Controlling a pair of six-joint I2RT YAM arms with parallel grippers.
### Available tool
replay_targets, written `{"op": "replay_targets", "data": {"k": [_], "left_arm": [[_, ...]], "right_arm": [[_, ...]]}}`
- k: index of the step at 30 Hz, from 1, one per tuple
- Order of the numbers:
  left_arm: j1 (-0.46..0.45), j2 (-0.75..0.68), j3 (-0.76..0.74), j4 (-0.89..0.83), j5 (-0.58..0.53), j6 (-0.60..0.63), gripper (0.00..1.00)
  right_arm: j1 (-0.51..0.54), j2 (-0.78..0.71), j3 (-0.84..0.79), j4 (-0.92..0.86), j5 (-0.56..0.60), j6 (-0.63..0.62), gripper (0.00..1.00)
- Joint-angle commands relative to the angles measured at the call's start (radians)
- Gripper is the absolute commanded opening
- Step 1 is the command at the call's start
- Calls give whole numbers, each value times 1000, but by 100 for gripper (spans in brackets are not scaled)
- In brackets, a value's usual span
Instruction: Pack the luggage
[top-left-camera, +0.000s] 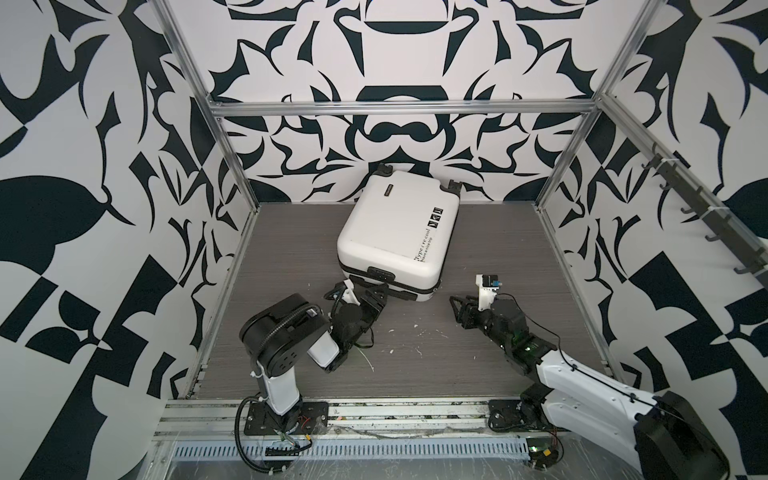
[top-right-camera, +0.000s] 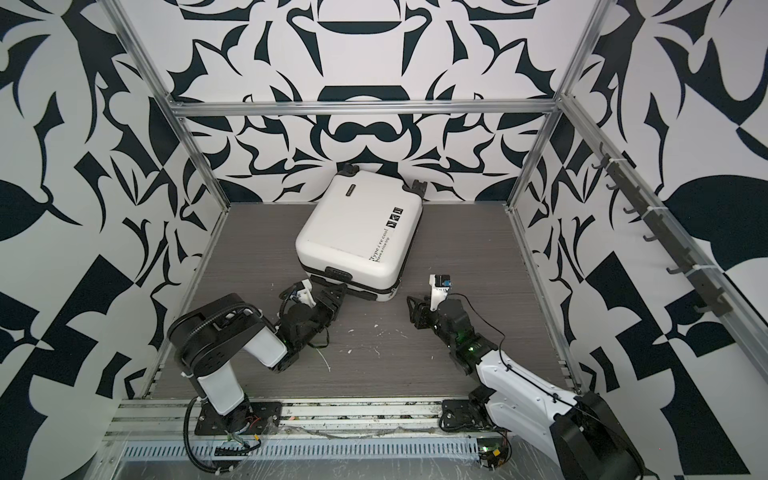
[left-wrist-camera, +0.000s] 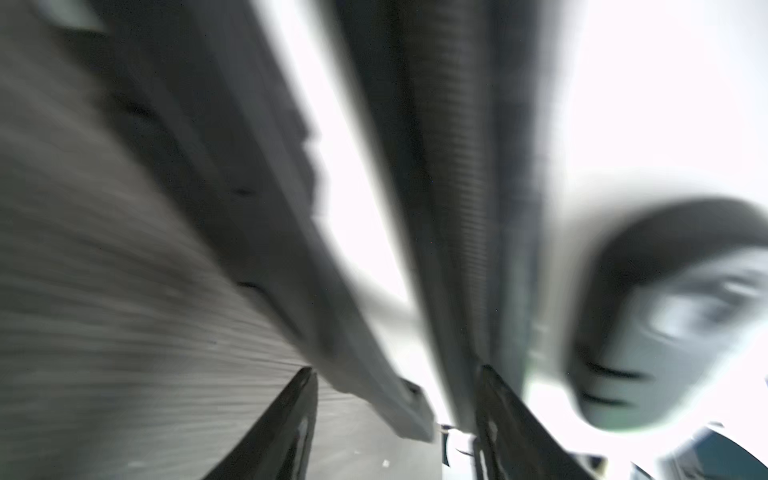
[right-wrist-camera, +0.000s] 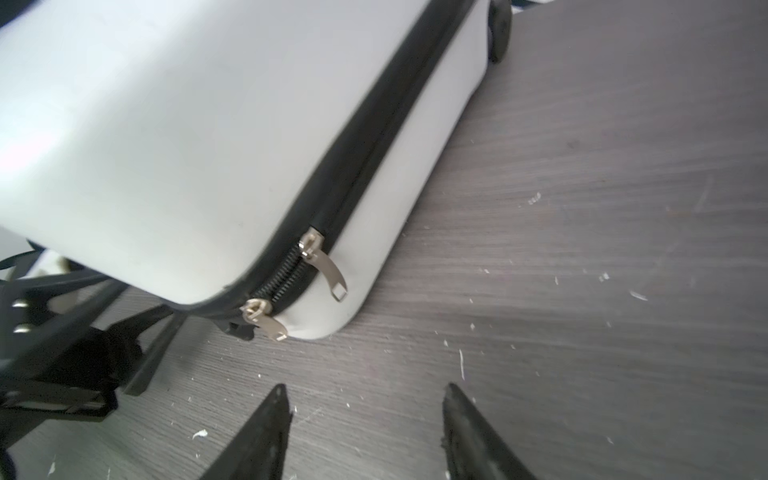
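Right wrist view: the suitcase (right-wrist-camera: 166, 145) lies flat with its lid down. Two metal zipper pulls (right-wrist-camera: 328, 270) sit close together at its near corner, with a short run of bare teeth between them.
Suitcase position: in both top views it lies on the grey table (top-left-camera: 291, 257), wheels (top-left-camera: 455, 189) toward the patterned back wall (top-left-camera: 395, 137) just behind it.
Right gripper (right-wrist-camera: 365, 390): jaws wide and empty, low over the table, near the suitcase corner that carries the pulls but not touching it.
Left gripper (top-left-camera: 384, 291): at the front edge of the suitcase, by the handle side.
Left wrist view: heavily blurred. The left fingers (left-wrist-camera: 291, 419) stand apart with the dark seam band of the suitcase between them. Whether they press on it cannot be told.
Step in hand (judged): closing. No loose item shows beside the suitcase, so only the zipper gap seems left.
Next move (judged): bring the right gripper up to the suitcase corner, narrow the jaws on one flat pull tab, and draw it along the seam toward the other pull.
Requirement (judged): the tab is thin and hangs loose, so alignment must be precise. The left gripper should steady the suitcase against sliding.
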Motion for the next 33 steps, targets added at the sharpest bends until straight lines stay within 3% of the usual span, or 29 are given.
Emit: {"op": "replay_targets", "data": {"k": [1, 14, 24, 33], "left_arm": [[10, 22, 16, 40, 0, -8, 63], [37, 76, 60, 39, 15, -38, 59], [53, 74, 60, 39, 18, -48, 31], [56, 64, 46, 40, 28, -48, 9]], "right_arm": [[37, 11, 13, 119, -1, -37, 56], [199, 216, 18, 341, 108, -129, 41], [216, 399, 13, 572, 227, -166, 50], [214, 594, 35, 787, 199, -188, 42]]}}
